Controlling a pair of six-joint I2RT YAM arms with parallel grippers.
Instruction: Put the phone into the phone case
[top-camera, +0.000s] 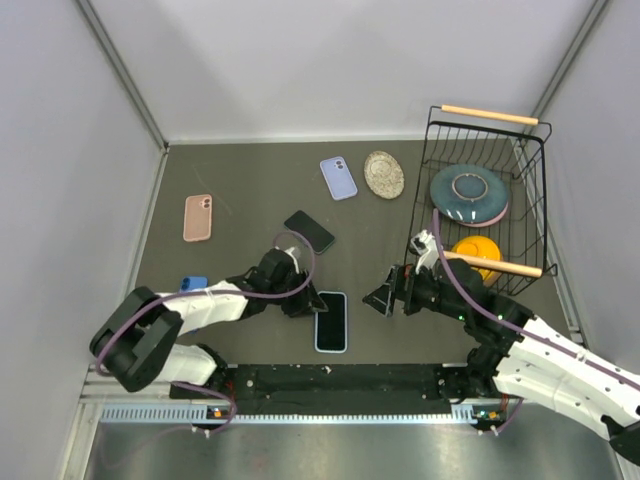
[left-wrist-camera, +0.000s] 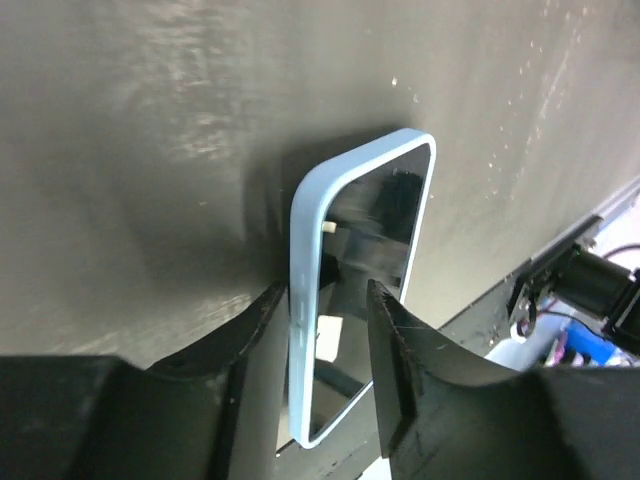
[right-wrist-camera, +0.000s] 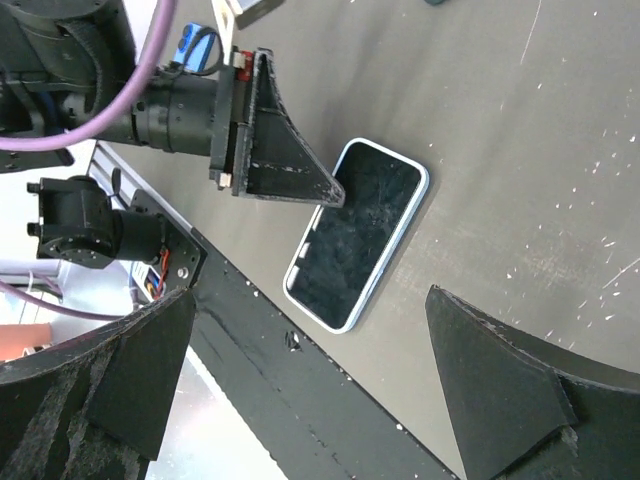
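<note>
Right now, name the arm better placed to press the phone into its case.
Left. The left gripper straddles the blue case at its long edge; the right gripper hangs open, apart from it.

Soft, even light falls from overhead on the matte dark grey-brown counter; the pale walls around it are bright, and shadows on it are faint and short. In the left wrist view a whitish sheen smears the counter's upper left. A heavy shadow lies left of the glossy black phone in its pale blue case, whose screen mirrors the left claw. In the right wrist view the right claw has slightly blurred fingers, and the lower-left corner burns out white
</note>
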